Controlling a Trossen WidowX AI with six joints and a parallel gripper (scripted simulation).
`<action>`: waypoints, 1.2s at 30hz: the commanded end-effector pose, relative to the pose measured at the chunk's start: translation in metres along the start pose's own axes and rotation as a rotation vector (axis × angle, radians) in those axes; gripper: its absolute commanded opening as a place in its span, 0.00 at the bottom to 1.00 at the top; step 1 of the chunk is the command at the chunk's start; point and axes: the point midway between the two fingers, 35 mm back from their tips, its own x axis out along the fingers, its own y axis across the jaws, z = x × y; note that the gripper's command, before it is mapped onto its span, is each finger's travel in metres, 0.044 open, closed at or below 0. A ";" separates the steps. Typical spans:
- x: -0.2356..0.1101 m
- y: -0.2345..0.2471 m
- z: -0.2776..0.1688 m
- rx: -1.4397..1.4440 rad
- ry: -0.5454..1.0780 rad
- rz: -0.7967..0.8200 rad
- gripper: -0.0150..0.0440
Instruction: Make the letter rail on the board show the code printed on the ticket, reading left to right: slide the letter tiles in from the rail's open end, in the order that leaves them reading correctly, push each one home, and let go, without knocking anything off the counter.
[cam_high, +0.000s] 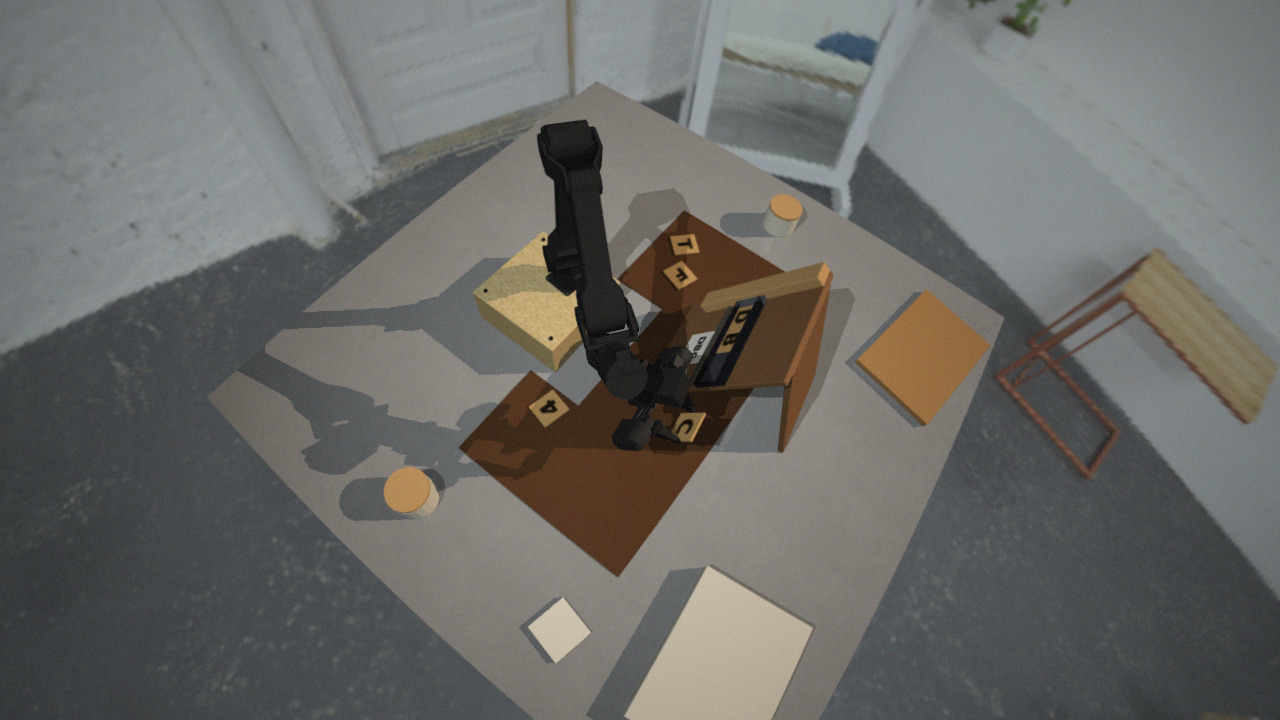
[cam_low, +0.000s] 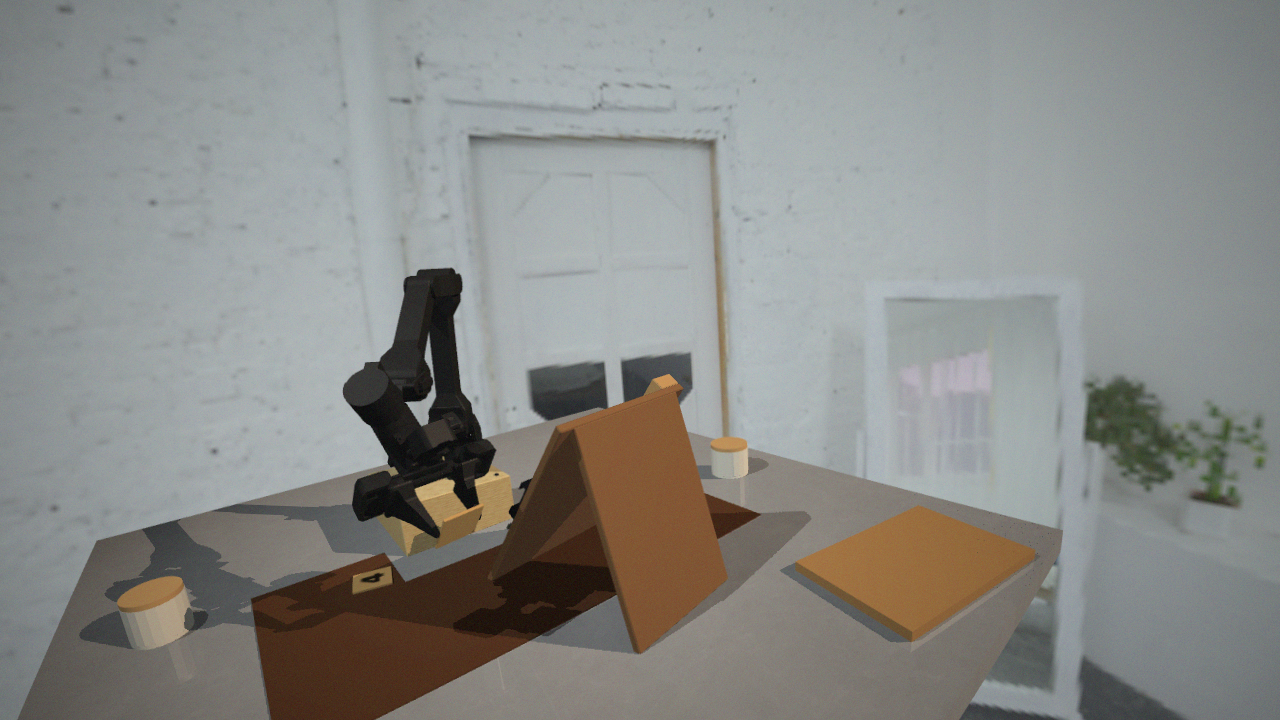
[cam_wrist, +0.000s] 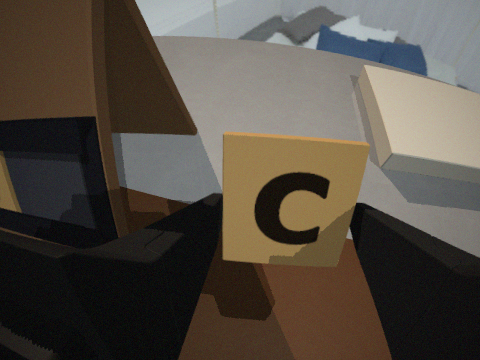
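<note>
My gripper (cam_high: 677, 421) (cam_low: 459, 522) (cam_wrist: 288, 208) is shut on the C tile (cam_high: 690, 427) (cam_low: 461, 522) (cam_wrist: 240, 200), holding it by opposite edges above the mat. The C is upright in the wrist view. The tile is off the near end of the black rail (cam_high: 713, 368) (cam_wrist: 55, 175), to its right in the wrist view. The rail holds a D tile (cam_high: 742, 317) and a B tile (cam_high: 729, 339), with bare rail beyond B. The ticket (cam_high: 700, 343) shows D, B and a partly hidden third character. Loose tiles T (cam_high: 683, 243), F (cam_high: 680, 274) and 4 (cam_high: 548, 408) (cam_low: 372, 580) lie on the mat.
The leaning board (cam_high: 776, 344) (cam_low: 653, 510) (cam_wrist: 47, 60) stands beside the gripper. A pale block (cam_high: 528, 295) is under the arm. Two lidded jars (cam_high: 410, 492) (cam_high: 783, 214), an orange slab (cam_high: 925, 356), a cream box (cam_high: 725, 644) and a small white block (cam_high: 559, 629) stand around.
</note>
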 end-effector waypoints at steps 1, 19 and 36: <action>0.001 0.004 -0.002 0.004 0.004 0.001 0.25; 0.001 0.013 -0.002 0.005 0.004 0.001 0.25; 0.001 0.022 -0.002 0.005 0.004 0.002 0.25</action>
